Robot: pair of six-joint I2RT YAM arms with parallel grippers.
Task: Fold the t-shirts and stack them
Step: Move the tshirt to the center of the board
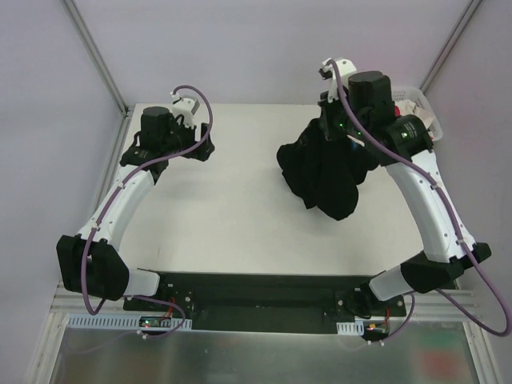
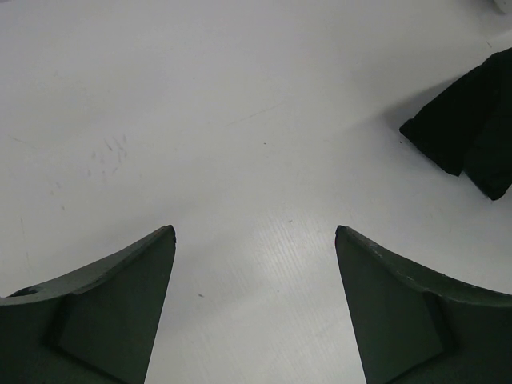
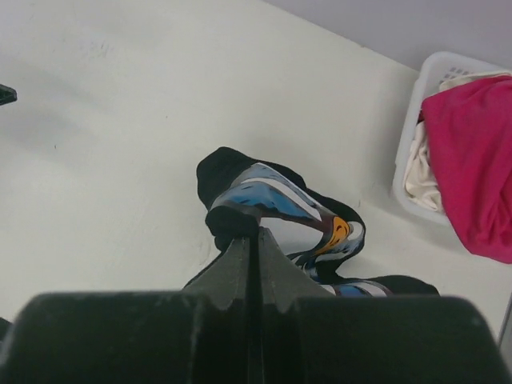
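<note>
From above, nothing but a dark bunched black t-shirt [image 1: 324, 172] dangling over the right half of the desk [image 1: 240, 176], print hidden. Down the right wrist view, blue, white and orange print on show, plus the pink t-shirt [image 3: 472, 160] and white t-shirt [image 3: 418, 180] in the basket [image 3: 436, 68] at far right. Clamped tight on a fold of black cloth, the right gripper [image 3: 250, 232]. Spread wide above bare desk, touching nothing, the left gripper [image 2: 254, 234].
</note>
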